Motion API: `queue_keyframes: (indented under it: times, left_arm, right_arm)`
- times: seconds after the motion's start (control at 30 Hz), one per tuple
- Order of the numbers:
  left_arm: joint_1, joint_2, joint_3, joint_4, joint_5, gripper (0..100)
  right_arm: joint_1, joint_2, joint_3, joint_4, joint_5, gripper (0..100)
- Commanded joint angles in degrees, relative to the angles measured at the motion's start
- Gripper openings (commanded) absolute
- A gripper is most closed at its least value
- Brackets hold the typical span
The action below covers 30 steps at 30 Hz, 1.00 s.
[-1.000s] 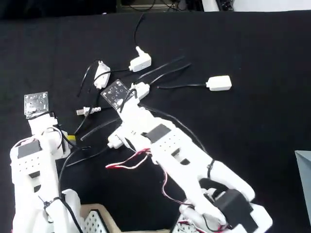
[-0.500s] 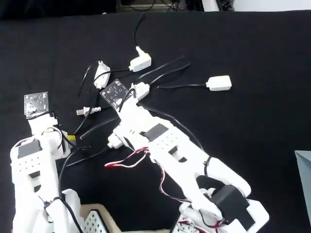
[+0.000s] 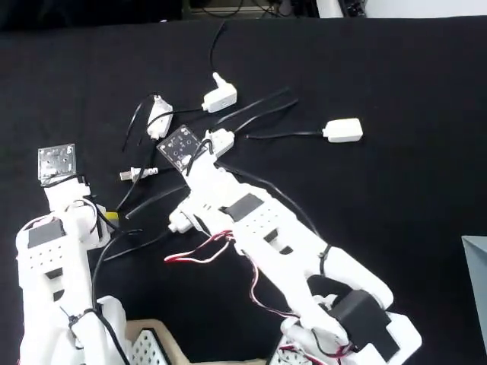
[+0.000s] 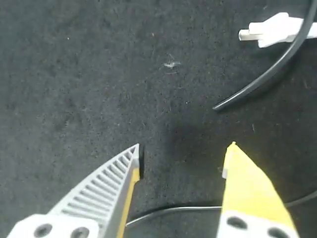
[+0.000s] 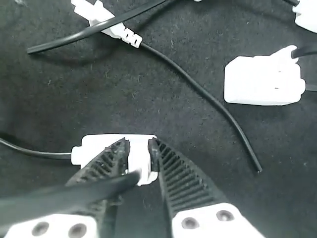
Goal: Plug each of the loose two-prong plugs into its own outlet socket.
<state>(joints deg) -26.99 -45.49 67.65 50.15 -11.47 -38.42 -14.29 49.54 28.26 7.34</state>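
Observation:
Several white plugs and socket blocks with black cords lie on the black cloth. My right gripper is shut on a white plug block whose cord runs off sideways; from above this gripper sits at the table's middle by that block. Beyond it lie a larger white block and a small two-prong plug. My left gripper hangs open over bare cloth at the left, nothing between its fingers. A small white plug and a black cord lie ahead of it.
Two more white blocks lie at the back centre, another to the right. The small plug rests between the arms. Black cords cross the middle. A grey object sits at the right edge, a perforated box at the front.
The right arm's lower links have shifted slightly to the left; its gripper stays at the white plug block. The left arm has not moved.

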Motion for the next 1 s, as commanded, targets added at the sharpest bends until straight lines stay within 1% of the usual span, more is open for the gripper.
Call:
queue_keyframes:
  times: [0.0, 0.3, 0.4, 0.53, 0.63, 0.83, 0.97]
  left_arm:
    - [-0.3, -0.7, 0.0, -1.1, 0.6, 27]
    - [-0.3, -0.7, 0.0, -1.1, 0.6, 27]
    - [-0.3, -0.7, 0.0, -1.1, 0.6, 27]
    - [-0.3, -0.7, 0.0, -1.1, 0.6, 27]
    - [-0.3, -0.7, 0.0, -1.1, 0.6, 27]
    - [-0.4, -0.7, 0.0, -1.1, 0.6, 27]
    - [-0.4, -0.7, 0.0, -1.1, 0.6, 27]
  right_arm:
    - [-0.2, -0.2, -1.2, 0.5, -0.3, 1.2]
    - [-0.2, -0.1, -1.2, 0.3, -0.3, 1.2]
    - [1.1, 0.8, -1.6, 0.2, -2.5, 1.2]
    - [3.9, 5.9, -4.8, 0.6, -4.4, 1.2]
    - [3.9, 8.2, -5.7, 0.7, -5.1, 1.2]
    - [3.8, 6.5, -5.5, 3.1, -5.2, 1.2]
    - [3.8, 5.2, -5.2, 4.7, -8.3, 1.2]
